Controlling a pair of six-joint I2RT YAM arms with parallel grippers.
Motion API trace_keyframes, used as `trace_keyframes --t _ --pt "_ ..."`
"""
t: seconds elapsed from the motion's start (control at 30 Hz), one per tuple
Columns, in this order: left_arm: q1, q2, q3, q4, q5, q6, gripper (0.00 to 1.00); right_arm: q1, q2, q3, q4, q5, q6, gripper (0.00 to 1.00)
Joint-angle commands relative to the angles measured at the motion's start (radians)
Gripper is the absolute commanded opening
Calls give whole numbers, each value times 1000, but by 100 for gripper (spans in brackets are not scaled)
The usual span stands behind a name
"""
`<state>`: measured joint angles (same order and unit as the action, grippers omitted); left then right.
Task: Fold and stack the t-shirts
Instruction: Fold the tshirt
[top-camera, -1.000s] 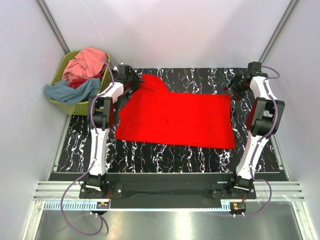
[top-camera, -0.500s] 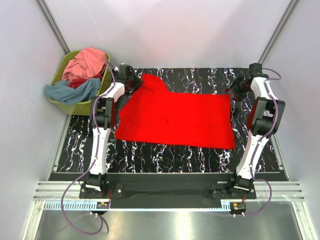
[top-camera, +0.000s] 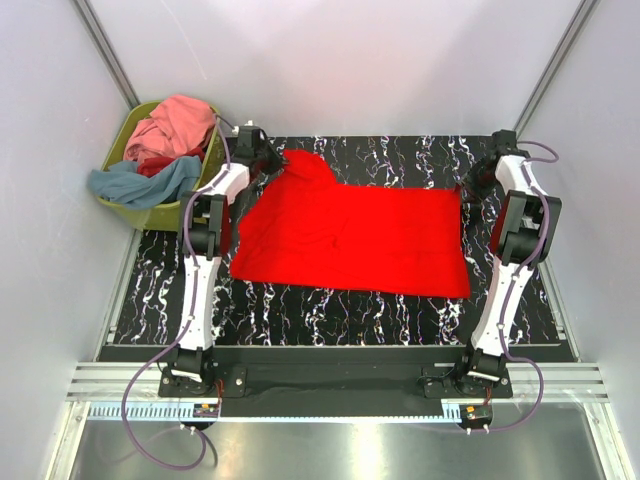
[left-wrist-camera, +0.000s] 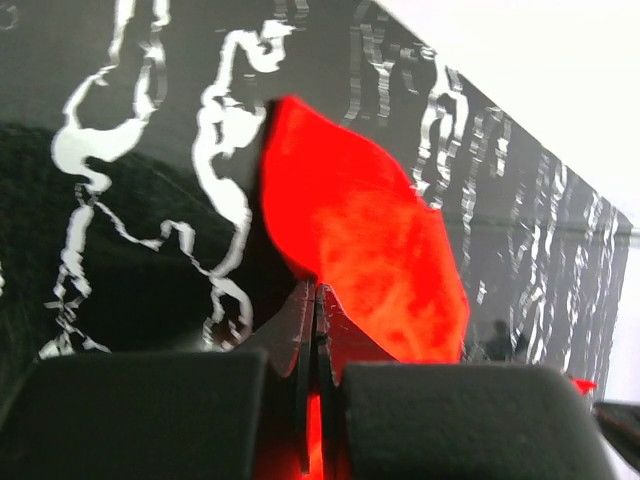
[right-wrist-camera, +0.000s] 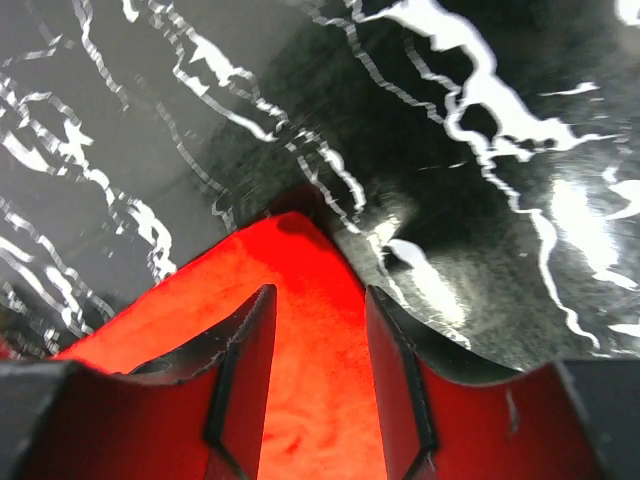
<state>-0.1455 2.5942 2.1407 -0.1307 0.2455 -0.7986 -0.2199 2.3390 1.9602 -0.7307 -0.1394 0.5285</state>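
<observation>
Cloth is pinched between the left jaws, which are pressed together on the far-left corner of the bright red t-shirt. The right jaws stand partly apart, one on each side above the shirt's far-right corner, not clamped on it. The shirt lies spread nearly flat across the black marbled counter. Just beyond the counter's far-left corner, an olive-green basket holds a crumpled pink t-shirt and a grey-blue t-shirt draped over its rim.
</observation>
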Motion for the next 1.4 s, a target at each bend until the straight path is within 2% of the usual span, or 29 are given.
trace_keyframes --t 0.0,0.3,0.67,0.83,1.13,1.23,1.37 --pt "-6 -132 -11 54 35 70 0 14 -4 55 -10 93 31 48" --pt "-12 -204 -51 57 64 111 0 51 6 104 -41 176 30 48" --pt "-23 -266 -128 82 90 122 0 100 166 394 -263 314 93 46" --pt "-26 -273 -139 88 101 121 0 132 220 486 -311 365 131 44" --pt "-26 -282 -154 97 126 119 0 140 272 520 -340 394 177 38" --pt "-26 -287 -157 97 135 124 0 140 296 534 -352 380 179 31" --pt "-25 -307 -165 88 133 159 0 142 318 533 -365 377 188 27"
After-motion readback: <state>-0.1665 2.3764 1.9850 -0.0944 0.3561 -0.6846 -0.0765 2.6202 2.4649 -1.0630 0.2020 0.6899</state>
